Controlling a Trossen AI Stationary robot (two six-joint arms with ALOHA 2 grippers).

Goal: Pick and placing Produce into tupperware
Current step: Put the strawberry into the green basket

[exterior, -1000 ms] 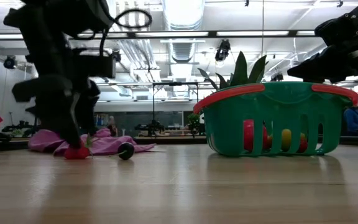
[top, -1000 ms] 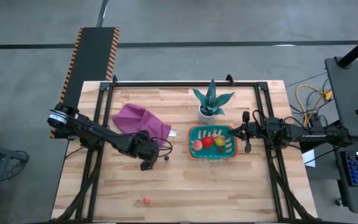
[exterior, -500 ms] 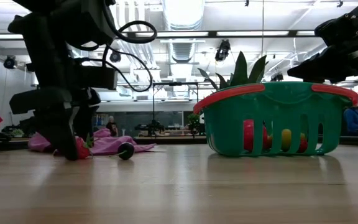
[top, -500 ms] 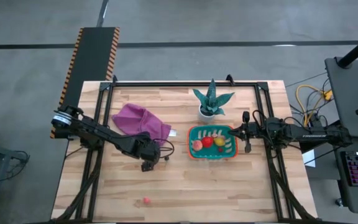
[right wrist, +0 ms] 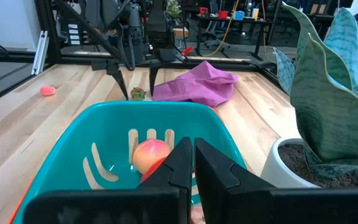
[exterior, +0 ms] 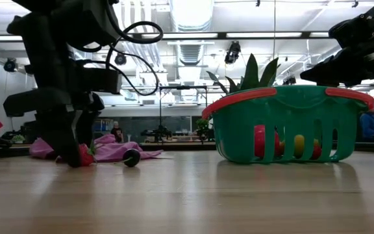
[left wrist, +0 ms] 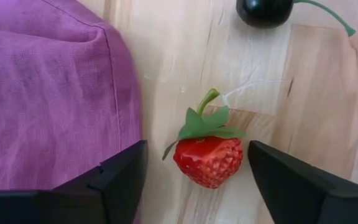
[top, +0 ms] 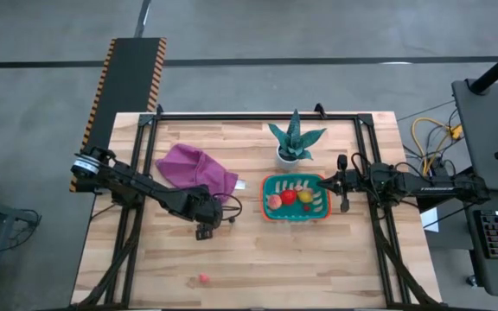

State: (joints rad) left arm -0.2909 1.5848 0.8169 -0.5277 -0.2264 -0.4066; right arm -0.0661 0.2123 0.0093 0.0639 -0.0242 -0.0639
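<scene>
While a small pink piece (top: 204,278) waits alone at the near edge, I have my left gripper (top: 203,230) down over the strawberry (left wrist: 207,160), fingers (left wrist: 114,180) apart on either side of it, not yet clamped. A dark cherry (left wrist: 264,10) lies just beyond, beside the purple cloth (top: 194,169). To the right, the tupperware (top: 320,214) already holds several fruits; my right gripper (right wrist: 188,163) hovers shut above its rim

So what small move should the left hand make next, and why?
Probably close the fingers a little more. The left hand sits low at the table with the strawberry between its two fingers, and gaps still show on both sides, so it is not gripped yet. The purple cloth lies right beside one finger.
</scene>
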